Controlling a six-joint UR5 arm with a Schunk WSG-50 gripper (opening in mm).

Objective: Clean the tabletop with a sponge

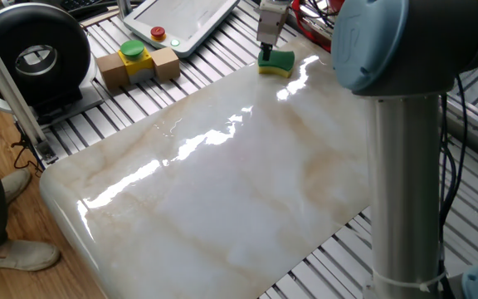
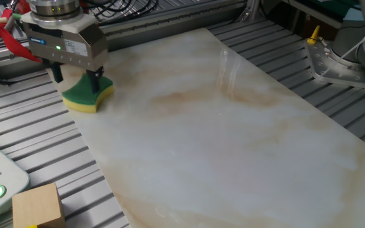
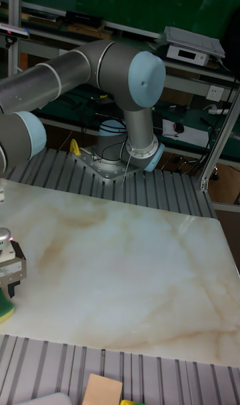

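Light is coming from overhead, bright & even across all 3 views. In one fixed view the tabletop (image 1: 222, 191) is throwing hard white glare: a broken streak is running diagonally from near the left corner up toward the far corner by the sponge (image 1: 277, 61), washing out the veins there. The other fixed view is showing softer, milky reflections w/ no hard hotspots; near edge is looking slightly soft. Gripper (image 2: 75, 76) is casting only a faint shadow on the slab. Tall fixed view is dimmer in the bkgd, shelves going dark green, slab staying well lit. No motion blur showing; the big arm up close is sitting a bit out of focus.
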